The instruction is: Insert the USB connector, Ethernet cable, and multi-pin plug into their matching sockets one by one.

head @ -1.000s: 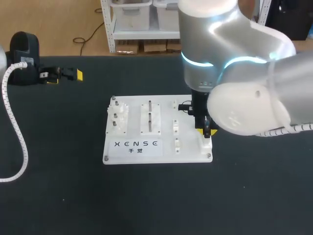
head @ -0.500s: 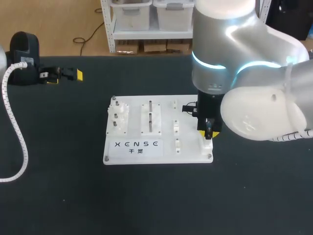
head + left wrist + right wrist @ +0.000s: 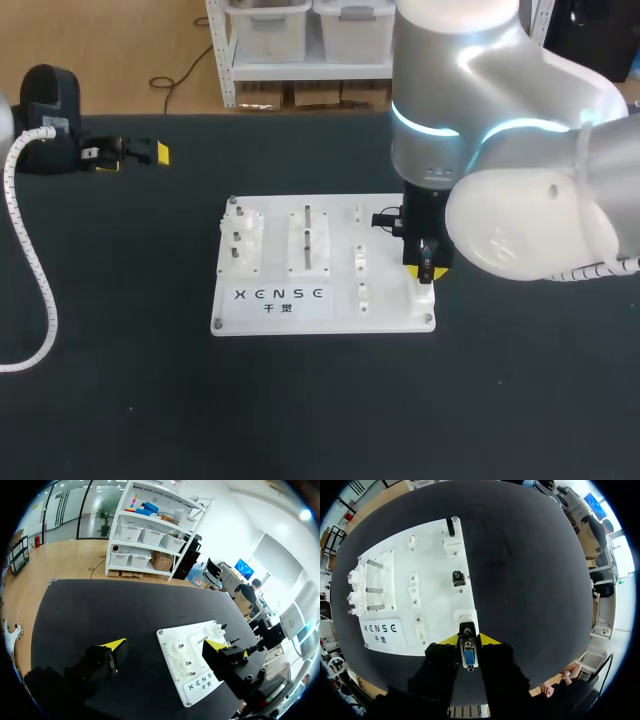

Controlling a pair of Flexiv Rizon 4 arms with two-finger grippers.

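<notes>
In the head view, a flat white board (image 3: 320, 262) with dark printed lettering is lying on the matte black table (image 3: 150, 380). The right gripper (image 3: 425, 268) is pointing down at its near right corner, and the left gripper (image 3: 135, 152) is sitting far left. In the left wrist view, its jaws are standing spread and empty. In the right wrist view, the right jaws are pinching the metal-shelled, blue-faced multi-pin plug (image 3: 469, 657) at the white socket block (image 3: 465, 617).

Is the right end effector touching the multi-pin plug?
Touching: right wrist view shows the right end effector clamping the multi-pin plug from both sides.
</notes>
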